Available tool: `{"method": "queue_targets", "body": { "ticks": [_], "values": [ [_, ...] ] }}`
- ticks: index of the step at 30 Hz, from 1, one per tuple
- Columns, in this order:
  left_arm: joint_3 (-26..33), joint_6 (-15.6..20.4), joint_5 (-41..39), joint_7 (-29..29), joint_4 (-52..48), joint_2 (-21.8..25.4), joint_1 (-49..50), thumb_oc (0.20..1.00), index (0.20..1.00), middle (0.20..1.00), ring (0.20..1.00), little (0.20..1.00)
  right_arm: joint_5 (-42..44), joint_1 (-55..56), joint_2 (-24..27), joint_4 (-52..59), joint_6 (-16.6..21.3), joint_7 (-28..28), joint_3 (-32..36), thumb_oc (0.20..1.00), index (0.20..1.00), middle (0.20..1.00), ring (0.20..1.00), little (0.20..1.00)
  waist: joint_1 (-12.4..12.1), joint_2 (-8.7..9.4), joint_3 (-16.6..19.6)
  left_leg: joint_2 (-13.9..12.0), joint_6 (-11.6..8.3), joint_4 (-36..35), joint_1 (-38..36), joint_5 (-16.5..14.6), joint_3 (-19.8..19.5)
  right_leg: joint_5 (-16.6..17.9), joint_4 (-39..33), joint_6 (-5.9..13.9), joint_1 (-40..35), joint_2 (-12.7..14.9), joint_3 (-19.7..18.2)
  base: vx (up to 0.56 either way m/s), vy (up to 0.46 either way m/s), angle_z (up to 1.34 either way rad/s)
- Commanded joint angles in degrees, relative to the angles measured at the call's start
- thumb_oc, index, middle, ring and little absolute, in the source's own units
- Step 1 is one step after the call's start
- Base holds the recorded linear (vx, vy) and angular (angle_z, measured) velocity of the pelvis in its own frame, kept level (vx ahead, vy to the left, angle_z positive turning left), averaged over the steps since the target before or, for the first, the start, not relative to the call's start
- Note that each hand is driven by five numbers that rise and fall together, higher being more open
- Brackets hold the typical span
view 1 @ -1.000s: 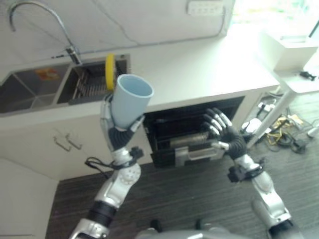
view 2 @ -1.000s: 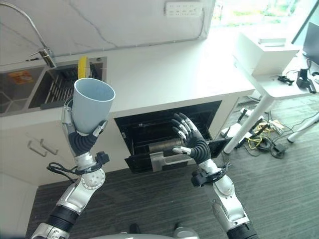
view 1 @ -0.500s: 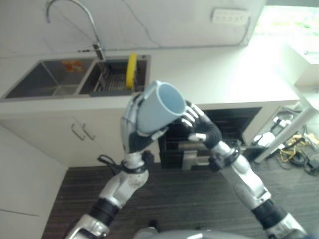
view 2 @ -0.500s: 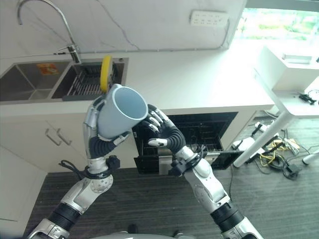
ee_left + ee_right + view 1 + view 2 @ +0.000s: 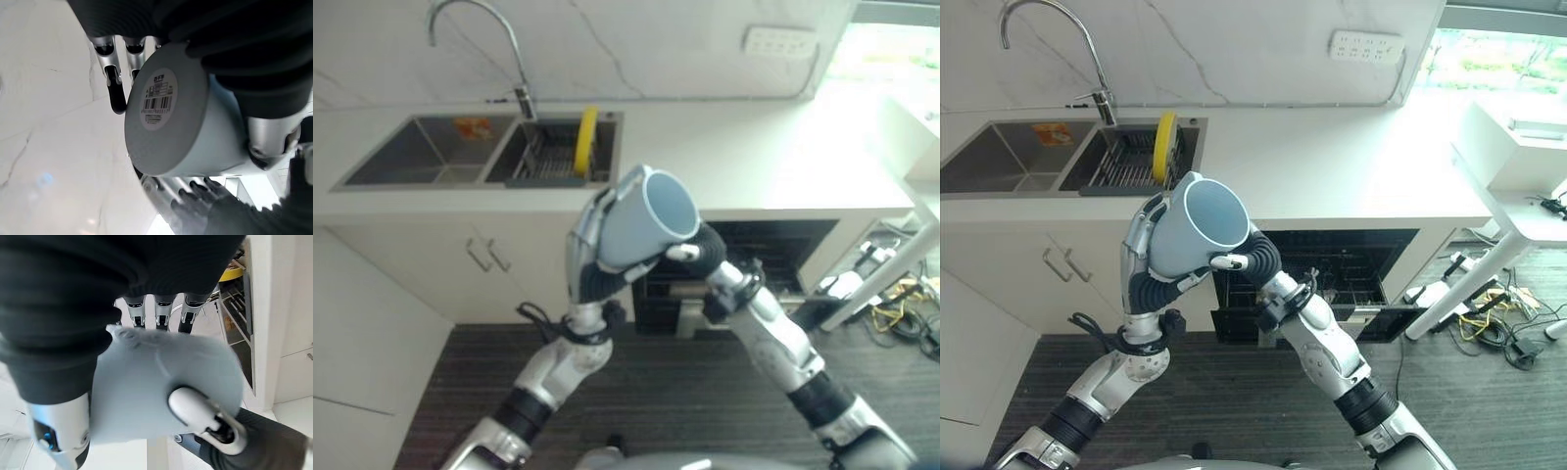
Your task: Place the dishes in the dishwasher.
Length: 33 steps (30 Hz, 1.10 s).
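Note:
A pale blue cup (image 5: 1197, 227) is held up in front of the counter, tipped with its mouth towards the right. My left hand (image 5: 1141, 266) has its fingers (image 5: 113, 78) curled round the cup's body; the labelled base (image 5: 159, 98) faces its wrist camera. My right hand (image 5: 1255, 257) has come in from the other side. Its thumb (image 5: 191, 407) lies on the cup (image 5: 146, 382) and its fingers (image 5: 157, 311) reach past the far wall. Below the counter the dishwasher (image 5: 1356, 269) stands open with its dark rack pulled out.
A yellow plate (image 5: 1165, 147) stands on edge in the rack of the double sink (image 5: 1028, 166), below a curved tap (image 5: 1087, 59). White cabinet doors (image 5: 1048, 264) are left of the dishwasher. A white table (image 5: 1518, 211) and floor cables are at the right.
The right hand rose from the dishwasher door to the cup and closed in on it. The cup tipped from upright to the right. The camera view has also shifted.

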State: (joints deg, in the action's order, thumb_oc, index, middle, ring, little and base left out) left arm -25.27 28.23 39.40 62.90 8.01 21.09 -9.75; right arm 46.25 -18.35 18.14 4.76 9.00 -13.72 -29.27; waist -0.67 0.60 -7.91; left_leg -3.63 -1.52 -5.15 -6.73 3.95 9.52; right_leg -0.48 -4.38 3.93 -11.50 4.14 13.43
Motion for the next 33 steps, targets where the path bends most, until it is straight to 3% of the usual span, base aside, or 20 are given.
{"method": "queue_targets", "body": {
  "ticks": [1,6,22,23,24,25,33],
  "values": [
    [-2.1,0.6,0.6,1.4,2.9,-0.1,-7.3,0.200,0.200,0.200,0.200,0.200,2.3,-4.0,-2.6,0.4,2.3,2.6,0.4,1.000,1.000,1.000,1.000,1.000,-1.6,1.68,-0.3,-0.1,-0.38,1.7,-2.0,-8.5,-1.4,-3.7,4.8,2.89,3.1,3.6,2.2,0.00,0.000,0.00],
    [-2.6,-1.0,1.4,3.4,3.8,-0.4,-7.3,0.200,0.200,0.200,0.200,0.200,1.6,-4.7,-3.4,0.6,3.9,5.3,0.1,1.000,1.000,1.000,1.000,1.000,-1.7,1.56,-0.5,0.0,-0.25,1.8,-2.0,-8.6,-1.5,-3.7,4.8,2.81,3.2,3.6,1.8,0.00,0.000,0.00],
    [-4.7,-1.3,1.1,2.5,4.9,-0.8,-6.8,0.200,0.200,0.200,0.200,0.200,1.4,-7.7,-4.1,1.5,2.7,6.1,-2.3,1.000,1.000,1.000,1.000,1.000,-2.7,1.56,-0.8,0.5,0.12,2.2,-1.8,-8.9,-2.5,-4.0,5.1,2.61,3.1,3.6,1.5,0.00,0.000,0.00],
    [-5.0,-1.3,1.0,2.3,4.9,-0.8,-6.9,0.200,0.200,0.200,0.200,0.200,1.4,-8.0,-4.1,1.5,2.7,6.0,-2.5,0.849,0.849,0.849,0.849,0.849,-2.9,1.60,-0.8,0.5,0.18,2.1,-1.8,-9.0,-2.7,-4.0,5.1,2.61,3.1,3.6,1.5,0.00,0.000,0.00],
    [-5.1,-1.3,0.9,2.2,4.8,-0.8,-6.9,0.200,0.200,0.200,0.200,0.200,1.4,-8.1,-4.2,1.5,2.7,6.0,-2.6,0.583,0.583,0.583,0.583,0.583,-2.9,1.61,-0.8,0.6,0.21,2.1,-1.7,-9.0,-2.7,-4.0,5.1,2.62,3.1,3.6,1.5,0.00,0.000,0.00],
    [-5.2,-1.4,0.9,2.1,4.8,-0.7,-7.1,0.200,0.200,0.200,0.200,0.200,1.4,-8.4,-4.1,1.6,3.0,6.0,-2.6,0.200,0.200,0.200,0.200,0.200,-3.0,1.62,-0.8,0.6,0.23,2.2,-1.7,-9.0,-2.7,-4.0,5.1,2.62,3.1,3.6,1.6,0.00,0.000,0.00],
    [-6.4,-1.3,1.3,1.7,5.4,-0.7,-7.4,0.200,0.200,0.200,0.200,0.200,1.6,-9.7,-4.7,1.5,3.1,7.2,-3.3,0.200,0.200,0.200,0.200,0.200,-3.3,1.55,-0.7,0.5,0.21,1.9,-1.7,-8.9,-2.8,-3.9,5.0,2.66,3.1,3.7,1.8,0.00,0.000,0.02]
  ]
}}
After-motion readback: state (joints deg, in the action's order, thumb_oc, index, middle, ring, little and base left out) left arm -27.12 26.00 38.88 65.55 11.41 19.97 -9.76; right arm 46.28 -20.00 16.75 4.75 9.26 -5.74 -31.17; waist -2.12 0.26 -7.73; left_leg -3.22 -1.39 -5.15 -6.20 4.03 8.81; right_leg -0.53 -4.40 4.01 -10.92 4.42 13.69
